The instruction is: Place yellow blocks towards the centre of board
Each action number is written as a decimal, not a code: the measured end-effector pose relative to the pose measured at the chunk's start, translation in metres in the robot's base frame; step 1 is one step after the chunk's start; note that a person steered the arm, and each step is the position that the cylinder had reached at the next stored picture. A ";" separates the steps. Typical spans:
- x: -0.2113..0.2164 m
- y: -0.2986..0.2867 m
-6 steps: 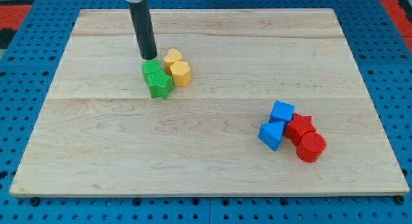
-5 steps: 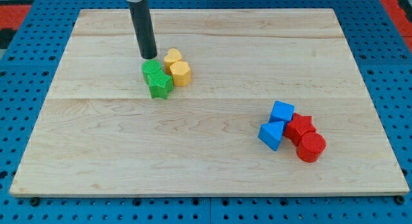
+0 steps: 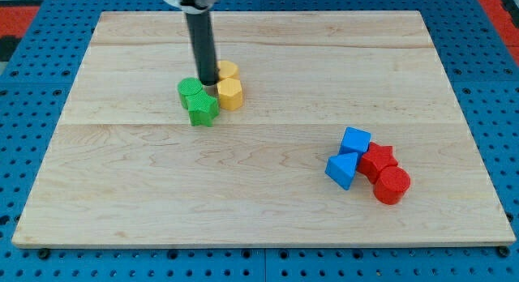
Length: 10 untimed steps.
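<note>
Two yellow blocks sit left of the board's middle, towards the view's top: a rounded one (image 3: 229, 70) and a hexagonal one (image 3: 230, 94) just below it. My tip (image 3: 208, 81) stands right against their left side, between them and the green blocks. A round green block (image 3: 191, 91) and a green star block (image 3: 203, 108) lie just left of and below the tip. The rod hides part of the upper yellow block.
At the view's lower right is a cluster: a blue cube (image 3: 355, 141), a blue wedge-like block (image 3: 342, 169), a red star block (image 3: 379, 159) and a red cylinder (image 3: 392, 185). The wooden board (image 3: 259, 209) lies on a blue pegboard.
My tip has moved to the view's right and slightly down, from above the green blocks to the gap beside the yellow blocks. The upper yellow block has shifted slightly right.
</note>
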<state>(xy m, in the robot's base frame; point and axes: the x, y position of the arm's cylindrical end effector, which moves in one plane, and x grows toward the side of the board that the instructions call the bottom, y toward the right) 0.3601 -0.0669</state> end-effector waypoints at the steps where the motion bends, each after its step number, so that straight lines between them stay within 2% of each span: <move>1: 0.005 0.017; 3: 0.014 0.015; 5: 0.072 0.009; 7: 0.110 0.047; 9: 0.153 0.054; 10: 0.126 0.069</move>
<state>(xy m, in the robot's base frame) 0.4856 0.0024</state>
